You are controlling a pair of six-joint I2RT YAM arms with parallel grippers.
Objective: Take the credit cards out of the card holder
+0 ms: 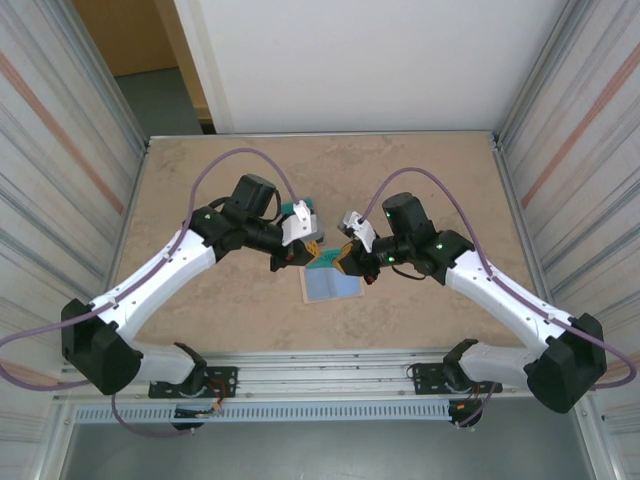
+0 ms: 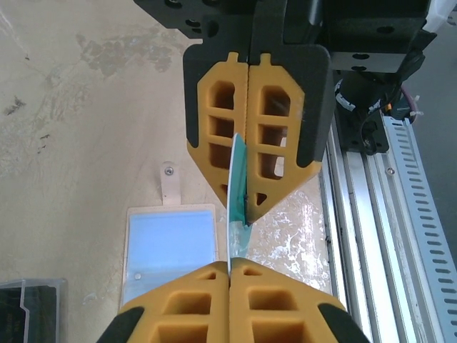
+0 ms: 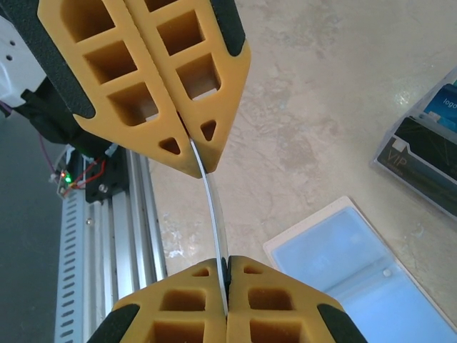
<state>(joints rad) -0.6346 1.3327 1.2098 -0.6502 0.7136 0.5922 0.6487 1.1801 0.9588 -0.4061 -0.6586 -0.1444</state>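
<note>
From above, the left claw and right claw meet over the far edge of the open card holder, mid-worktop. At the left wrist, the left one clamps a teal card. At the right wrist, the right one clamps a thin card, seen edge-on.

- My top cam hangs high behind the arm bases, looking down over the whole table, far off.
- Left wrist cam peers rightward and down, super close, straight at the right gripper.
- Right wrist cam mirrors that, facing the left gripper.
- All three share the card holder mid-table.
</note>
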